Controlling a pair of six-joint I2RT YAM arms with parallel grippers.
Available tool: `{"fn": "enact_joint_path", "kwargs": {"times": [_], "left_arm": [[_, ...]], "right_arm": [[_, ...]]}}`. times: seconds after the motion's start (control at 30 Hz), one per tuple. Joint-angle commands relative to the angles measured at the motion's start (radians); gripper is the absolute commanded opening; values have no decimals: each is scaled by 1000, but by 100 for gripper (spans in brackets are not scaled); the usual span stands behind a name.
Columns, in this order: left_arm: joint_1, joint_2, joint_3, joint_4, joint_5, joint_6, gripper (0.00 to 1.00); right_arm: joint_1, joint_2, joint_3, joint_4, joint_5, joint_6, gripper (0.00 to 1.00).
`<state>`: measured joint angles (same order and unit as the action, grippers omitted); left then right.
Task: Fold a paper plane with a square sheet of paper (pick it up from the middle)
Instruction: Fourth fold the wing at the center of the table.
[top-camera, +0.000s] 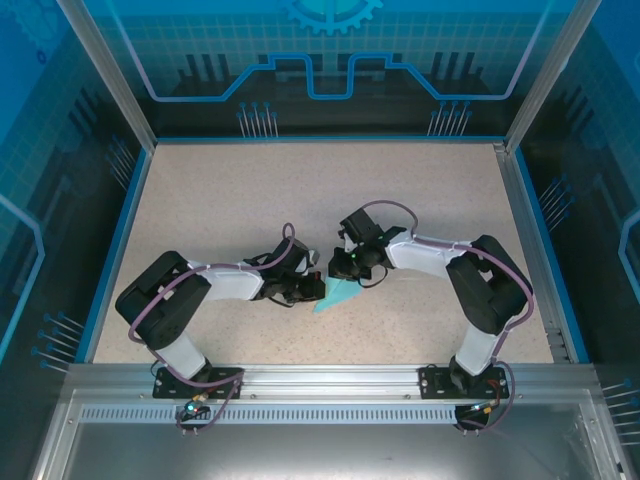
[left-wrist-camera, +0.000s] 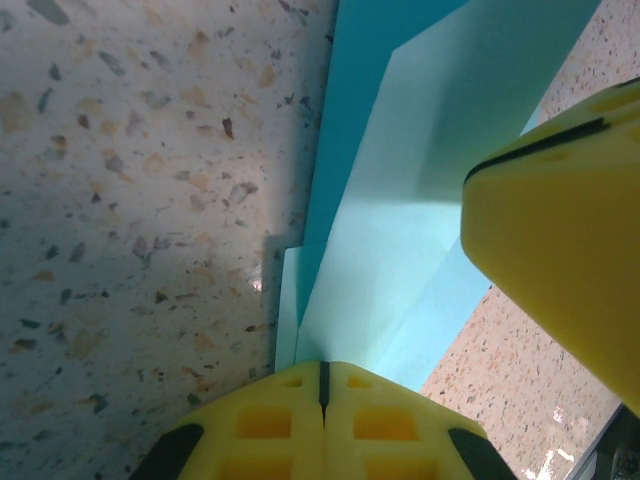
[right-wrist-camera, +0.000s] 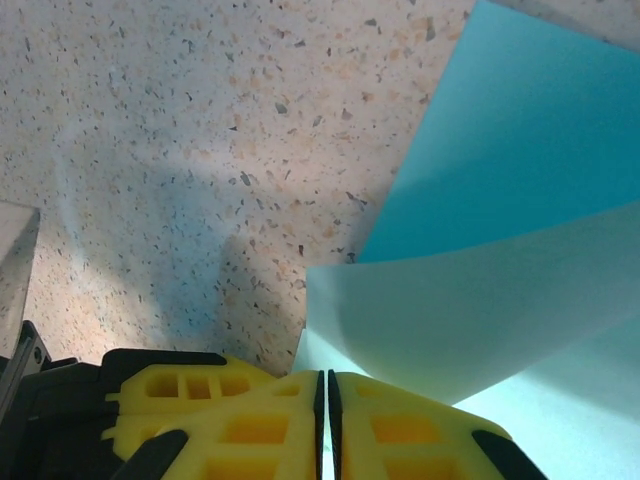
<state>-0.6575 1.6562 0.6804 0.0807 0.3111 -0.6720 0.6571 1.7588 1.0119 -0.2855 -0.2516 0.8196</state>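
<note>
The step in hand looks like a fold partway made, with the sheet pinched by the left claw only. To do it well, the left claw (left-wrist-camera: 322, 392) and right claw (right-wrist-camera: 327, 400) should grip firmly and move as one. Any twist between them would skew the crease or tear the thin sheet. The edges should be lined up before anything is pressed flat.

The left claw is clenched, its yellow fingers meeting at a seam. The paper (left-wrist-camera: 400, 230) runs straight down into that seam, so it seems nipped there.

The right claw is drawn in to a thin slit. A pale layer of the paper curves down to its fingers, but I judge that it does not grip the sheet yet.

From the left wrist, one right finger sits close over the paper's far edge.

From above, the two claws meet over the paper near the middle front of the speckled table (top-camera: 250, 200). The paper is already folded into several layers, and one corner points toward the arms' bases.
</note>
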Motion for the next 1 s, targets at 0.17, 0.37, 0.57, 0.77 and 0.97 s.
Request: {"fn": "enact_joint_path", "kwargs": {"times": [0.17,0.37,0.57,0.77,0.97], "left_arm": [[1,27,3,-80,-15,15,1],[1,28,5,-81,-9,14,1],[1,27,7,-81,0,13,1],[1,27,6,-81,3,15,1],[2,29,7,-81,6,16,1]], "right_arm": [[-30,22,-24,10,8,15,13],[-42,36,-27,8,13,17,12],[-53,41,-37,8,18,20,12],[-58,47,-40,5,22,21,11],[-59,48,-42,0,25,24,11]]}}
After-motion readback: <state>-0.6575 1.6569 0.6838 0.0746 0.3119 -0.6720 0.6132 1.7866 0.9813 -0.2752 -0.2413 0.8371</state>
